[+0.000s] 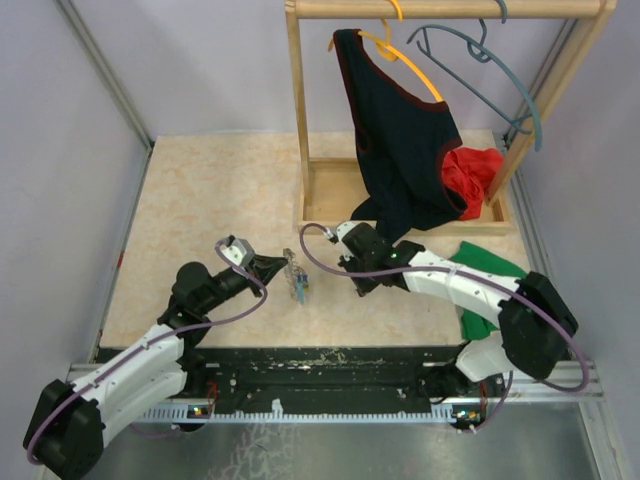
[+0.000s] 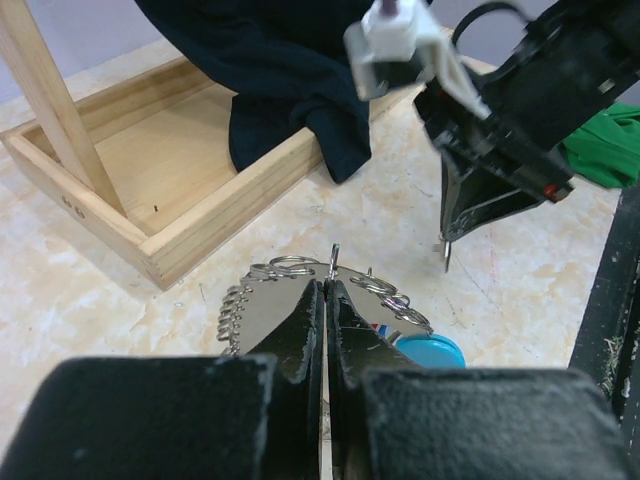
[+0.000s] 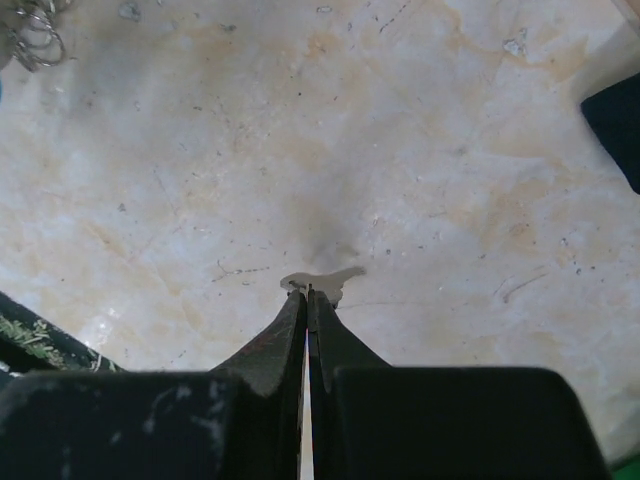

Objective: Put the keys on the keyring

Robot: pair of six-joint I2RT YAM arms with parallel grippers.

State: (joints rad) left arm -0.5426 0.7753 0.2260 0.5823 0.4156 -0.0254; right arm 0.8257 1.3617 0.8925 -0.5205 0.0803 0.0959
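The keyring [image 2: 285, 268] is held up in the left gripper above the marbled tabletop [image 1: 220, 200] between the two arms, just in front of the left arm. Its grey coiled wire fans out to either side of the left gripper [image 2: 327, 285], and its light-blue curved section [image 2: 430, 350] sits at the right. The left fingers are pressed together on the wire, and a thin wire end sticks up just above their tips. A small patch of red and dark blue beside the right-hand coils looks like the keys [image 2: 380, 327], too small to tell apart.

The right gripper [image 3: 306, 292] points down at the tabletop near the ring without touching it, its fingers closed. A tiny pale sliver shows at their tips; whether they pinch anything cannot be told.

Behind stands a wooden clothes rack with a shallow wooden tray [image 1: 325, 190] as its base. A dark garment [image 1: 400, 150] on an orange hanger [image 1: 400, 50] drapes into the tray and over its front wall, and a red cloth [image 1: 472, 175] lies in the tray's right end. A grey-blue hanger [image 1: 505, 75] hangs on the rail. A green cloth [image 1: 485, 268] lies on the table by the right arm.
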